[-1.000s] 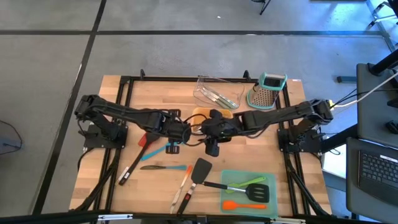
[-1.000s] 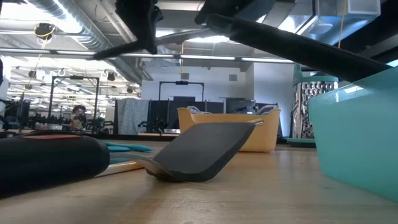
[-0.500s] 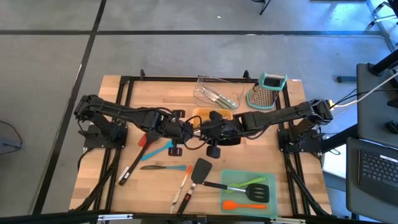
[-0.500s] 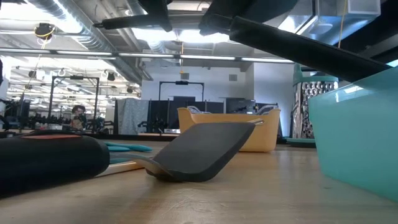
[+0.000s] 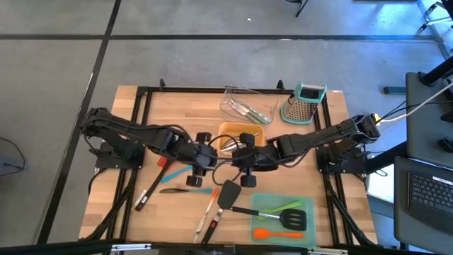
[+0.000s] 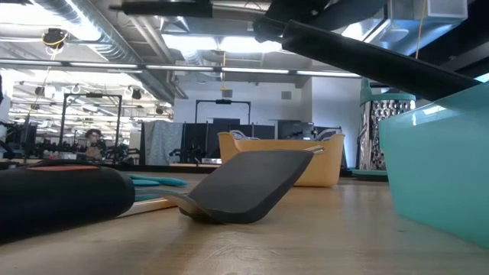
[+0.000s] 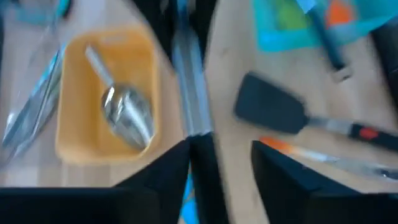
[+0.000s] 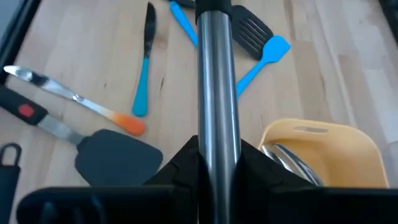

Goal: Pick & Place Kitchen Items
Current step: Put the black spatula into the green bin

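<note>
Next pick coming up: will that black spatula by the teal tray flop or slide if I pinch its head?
The black spatula has a thin head that curves up off the table in the low view, so it probably flexes under a pincer. Its steel neck and black handle look stiffer and are likely the heavier end. Lying flat, it should not roll.

Steel-handled utensil [image 8: 217, 81] held level — between both arms.

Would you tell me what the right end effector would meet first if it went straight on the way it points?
Probably the left end effector, which faces it nearly head-on. The steel handle that the right end effector grips points that way, though relative height is unclear.
</note>
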